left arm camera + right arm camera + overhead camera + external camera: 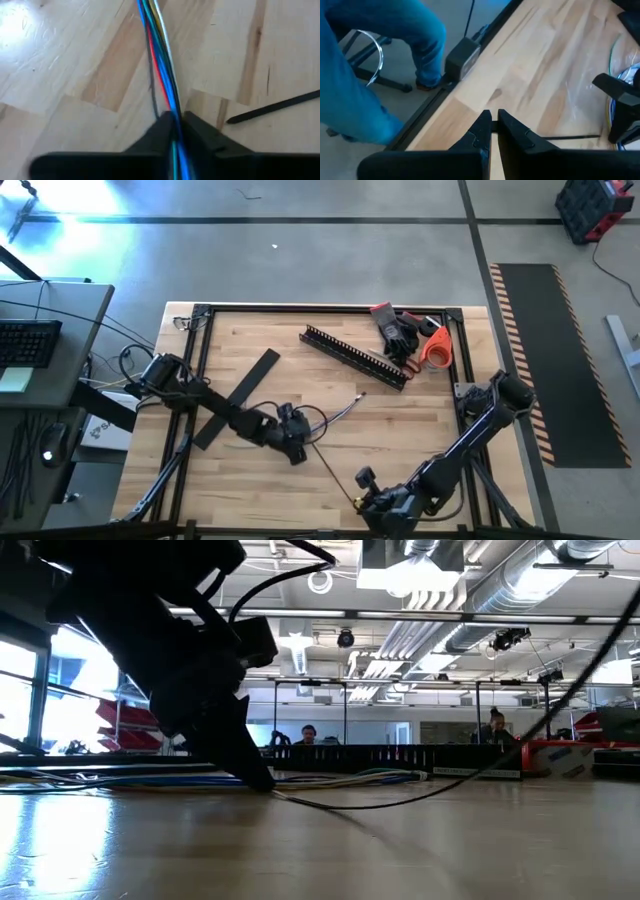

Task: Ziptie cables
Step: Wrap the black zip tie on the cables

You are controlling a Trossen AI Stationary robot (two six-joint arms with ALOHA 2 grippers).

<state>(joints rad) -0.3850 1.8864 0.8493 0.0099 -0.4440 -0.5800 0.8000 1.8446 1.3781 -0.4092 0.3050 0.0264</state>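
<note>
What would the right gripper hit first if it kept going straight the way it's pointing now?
Judging by its wrist view, the shut right gripper points across bare table toward the black frame rail at the edge; nothing nearer lies in line, though depth is unclear.

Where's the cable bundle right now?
In the high view the cables lie mid-table, pinched in the left gripper, just in front of the black comb-toothed channel.

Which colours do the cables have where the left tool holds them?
Blue, red, green and white cables, seen best in the left wrist view.

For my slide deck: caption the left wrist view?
Left gripper shut on the cables above the wooden table.
</note>
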